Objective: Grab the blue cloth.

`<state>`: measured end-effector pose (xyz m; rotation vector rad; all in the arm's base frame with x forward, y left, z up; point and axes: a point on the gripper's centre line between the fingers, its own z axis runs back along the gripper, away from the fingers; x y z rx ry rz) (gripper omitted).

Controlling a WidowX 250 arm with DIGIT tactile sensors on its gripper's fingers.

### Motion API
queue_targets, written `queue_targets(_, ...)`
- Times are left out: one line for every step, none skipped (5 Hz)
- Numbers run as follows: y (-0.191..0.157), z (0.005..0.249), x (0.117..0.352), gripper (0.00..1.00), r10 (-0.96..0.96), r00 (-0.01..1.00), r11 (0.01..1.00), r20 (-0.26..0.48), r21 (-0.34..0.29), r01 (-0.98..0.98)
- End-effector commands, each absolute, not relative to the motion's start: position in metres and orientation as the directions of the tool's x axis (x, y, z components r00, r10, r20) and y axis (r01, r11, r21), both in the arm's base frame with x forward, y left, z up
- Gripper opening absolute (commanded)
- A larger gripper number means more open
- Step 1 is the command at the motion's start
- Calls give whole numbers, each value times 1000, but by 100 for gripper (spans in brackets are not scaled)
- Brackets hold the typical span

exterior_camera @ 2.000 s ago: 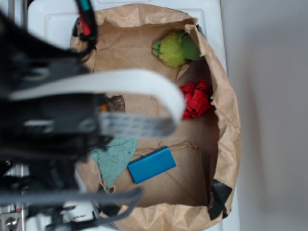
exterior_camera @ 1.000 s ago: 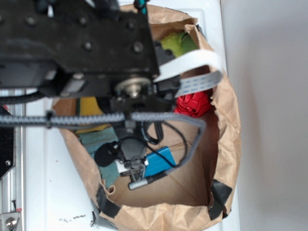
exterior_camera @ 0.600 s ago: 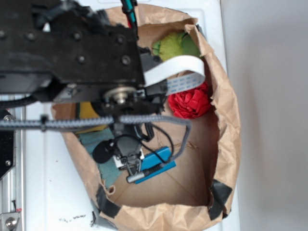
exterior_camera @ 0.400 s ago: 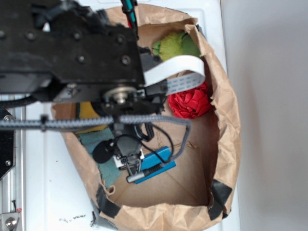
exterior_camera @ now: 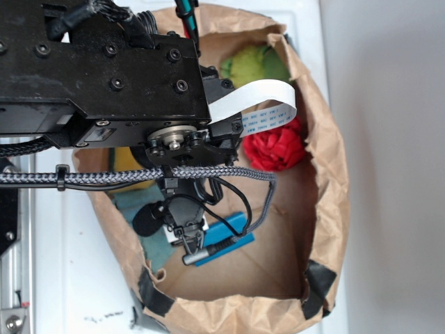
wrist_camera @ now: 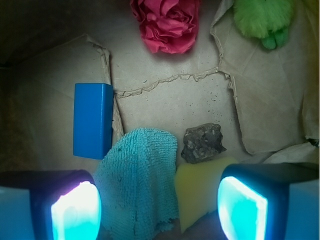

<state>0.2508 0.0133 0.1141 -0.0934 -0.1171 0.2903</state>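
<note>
Claw (wrist_camera: 159, 210) spread above blue cloth (wrist_camera: 137, 185)

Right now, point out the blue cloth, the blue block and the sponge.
blue cloth (wrist_camera: 137, 182), wrist view, middle of the terry surface
blue block (wrist_camera: 93, 120), wrist view, centre of its top face
sponge (wrist_camera: 196, 192), wrist view, bare yellow face

You've got one blue cloth (wrist_camera: 137, 180), one bright blue block (wrist_camera: 93, 120), one yellow sponge (wrist_camera: 197, 192), one dark lumpy rock-looking thing (wrist_camera: 202, 143), one red crumpled flower-ish thing (wrist_camera: 166, 22) and one fuzzy green toy (wrist_camera: 262, 19). That's six items, all sitting in one brown paper bag (exterior_camera: 327, 188).
</note>
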Motion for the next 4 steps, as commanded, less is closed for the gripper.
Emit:
queue_targets(-10, 105, 238, 100, 211, 958, 975, 195, -114, -192)
queue_targets(-17, 97, 240, 100, 196, 959, 979, 206, -88, -181)
queue_targets(-15, 98, 249, 100, 218, 958, 974, 185, -98, -203)
queue_targets(-6, 115, 254, 100, 250, 959, 963, 136, -141, -231)
